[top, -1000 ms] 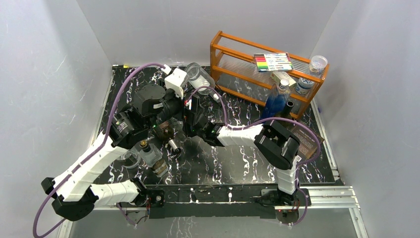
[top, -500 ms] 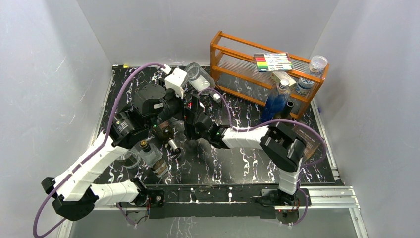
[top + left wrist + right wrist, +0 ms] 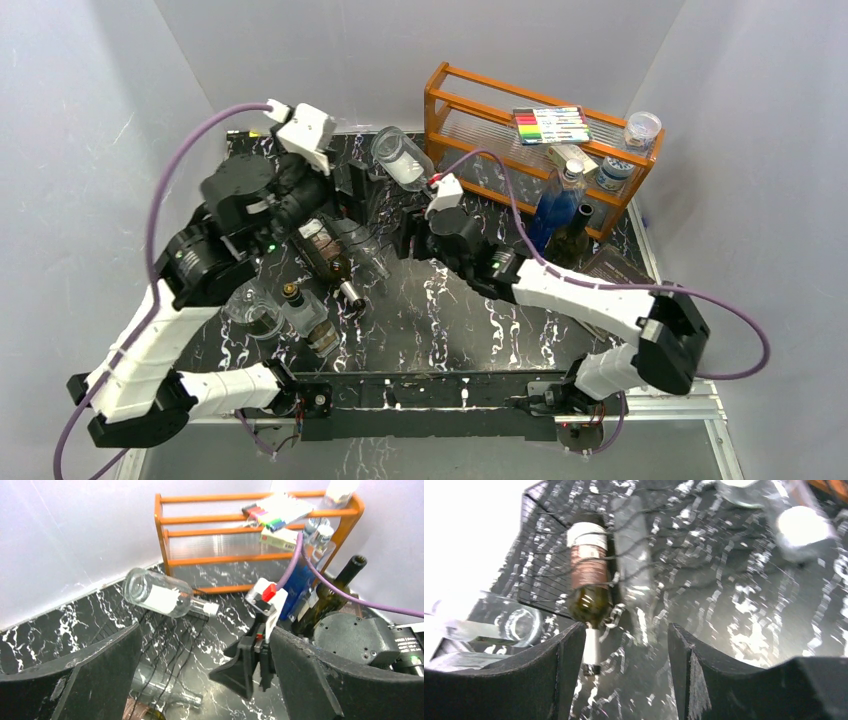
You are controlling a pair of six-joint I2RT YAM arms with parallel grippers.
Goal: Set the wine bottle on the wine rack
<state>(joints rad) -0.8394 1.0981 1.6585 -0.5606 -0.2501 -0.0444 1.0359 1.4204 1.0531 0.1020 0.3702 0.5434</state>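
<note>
My R claw is released: matte black fingers apart, nothing between. Ahead of it, a bit left, the wine bottle — dark glass, brown paper label — lies on the thin-wire wine rack, neck toward the claw. L claw also spread wide, empty.

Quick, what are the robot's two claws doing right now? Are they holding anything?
Left gripper: open, holding nothing.
Right gripper: open, holding nothing.
</note>
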